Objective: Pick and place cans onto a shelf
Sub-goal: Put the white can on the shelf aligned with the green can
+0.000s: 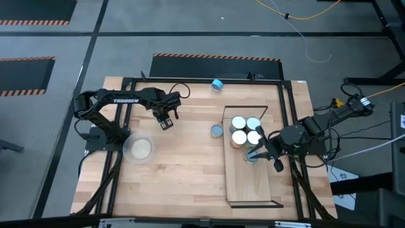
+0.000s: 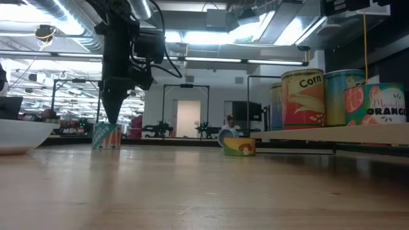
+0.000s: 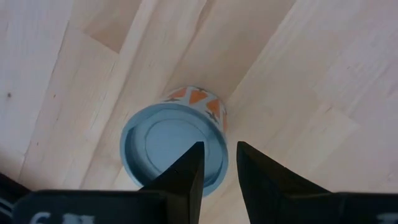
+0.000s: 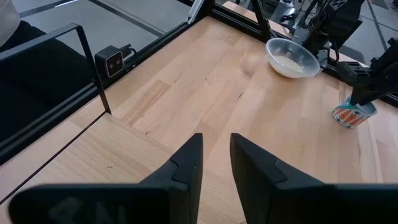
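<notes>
At the worktop's (image 1: 190, 171) ten o'clock, your left hand (image 1: 167, 121) hangs narrow-gapped directly over a carrot-print can (image 3: 174, 152), not gripping. Your right hand (image 1: 261, 151), narrow, empty, sits over the shelf (image 1: 253, 183) at three o'clock, beside four cans (image 1: 246, 130).

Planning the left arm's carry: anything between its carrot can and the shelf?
One can beside the shelf; otherwise bare wood from the carrot can, per the high view.

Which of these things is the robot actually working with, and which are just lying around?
Job: shelf; cans on it; carrot can under the left gripper; small can on the table; blue can at the far edge.
Lying about: clear bowl; floor cables.
</notes>
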`<move>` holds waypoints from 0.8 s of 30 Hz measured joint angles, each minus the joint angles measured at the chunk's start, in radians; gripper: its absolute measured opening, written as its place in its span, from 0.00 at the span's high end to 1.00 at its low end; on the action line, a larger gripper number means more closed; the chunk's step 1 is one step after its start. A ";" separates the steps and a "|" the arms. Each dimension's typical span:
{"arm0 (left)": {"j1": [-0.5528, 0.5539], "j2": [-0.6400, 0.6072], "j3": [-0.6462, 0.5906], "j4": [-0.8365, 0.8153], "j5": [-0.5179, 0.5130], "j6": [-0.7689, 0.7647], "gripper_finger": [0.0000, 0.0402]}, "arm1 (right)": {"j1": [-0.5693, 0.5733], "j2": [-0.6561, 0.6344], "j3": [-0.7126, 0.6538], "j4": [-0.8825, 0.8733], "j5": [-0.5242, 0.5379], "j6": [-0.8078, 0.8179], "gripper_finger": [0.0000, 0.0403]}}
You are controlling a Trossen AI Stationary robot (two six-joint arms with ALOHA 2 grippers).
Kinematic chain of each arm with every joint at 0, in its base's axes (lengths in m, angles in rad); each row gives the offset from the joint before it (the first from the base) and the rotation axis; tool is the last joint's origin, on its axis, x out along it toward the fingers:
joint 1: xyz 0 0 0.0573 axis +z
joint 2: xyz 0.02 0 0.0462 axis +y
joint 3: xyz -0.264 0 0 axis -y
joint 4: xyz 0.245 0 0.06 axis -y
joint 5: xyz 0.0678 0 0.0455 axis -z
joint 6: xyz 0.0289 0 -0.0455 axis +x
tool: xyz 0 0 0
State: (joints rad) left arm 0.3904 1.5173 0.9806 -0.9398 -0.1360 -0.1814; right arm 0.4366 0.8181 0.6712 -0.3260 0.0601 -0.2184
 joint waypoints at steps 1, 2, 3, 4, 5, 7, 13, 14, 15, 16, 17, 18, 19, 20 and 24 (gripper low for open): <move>0.000 0.000 0.000 0.001 0.000 0.000 0.78 | 0.000 0.000 0.000 0.000 0.000 0.000 0.79; 0.000 0.000 0.000 0.002 0.000 0.000 0.78 | 0.000 0.000 0.000 0.000 0.000 0.000 0.79; 0.000 0.000 0.000 0.004 0.000 0.000 0.78 | 0.000 0.000 0.000 0.000 0.000 0.000 0.79; 0.000 0.000 0.000 0.008 0.000 0.000 0.78 | 0.000 0.000 0.000 0.000 0.000 0.000 0.79; -0.001 0.000 0.000 0.012 0.000 0.000 0.78 | 0.000 0.000 0.000 0.000 0.000 0.000 0.79; -0.001 0.000 0.000 0.015 0.000 0.000 0.78 | 0.000 0.000 0.000 0.000 0.000 0.000 0.79; -0.001 0.000 0.000 0.015 -0.007 0.000 0.78 | 0.000 0.000 0.000 0.000 0.000 0.000 0.79; -0.001 0.000 0.000 0.015 -0.007 0.000 0.78 | 0.000 0.000 0.000 0.000 0.000 0.000 0.79; -0.001 0.000 0.000 0.016 -0.007 -0.001 0.78 | 0.000 0.000 0.000 0.000 0.000 0.000 0.79; -0.001 0.000 0.000 0.016 -0.008 -0.003 0.78 | 0.000 0.000 0.000 0.000 0.000 0.000 0.79; -0.001 0.000 0.000 0.016 -0.008 -0.010 0.78 | 0.000 0.000 0.000 0.000 0.000 0.000 0.79; -0.001 0.000 -0.003 0.021 -0.008 -0.019 0.78 | 0.000 0.000 0.000 0.000 0.000 0.000 0.79; -0.001 0.000 -0.010 0.029 -0.008 -0.025 0.78 | 0.000 0.000 0.000 0.000 0.000 0.000 0.79; -0.001 0.000 -0.022 0.036 -0.008 -0.027 0.78 | 0.000 0.000 0.000 0.000 0.000 0.000 0.79; -0.001 -0.002 -0.071 0.072 -0.013 -0.029 0.78 | 0.000 0.000 0.000 0.000 0.000 0.000 0.79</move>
State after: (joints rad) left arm 0.3896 1.5151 0.9092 -0.8678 -0.1493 -0.2108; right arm 0.4366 0.8177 0.6712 -0.3264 0.0601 -0.2180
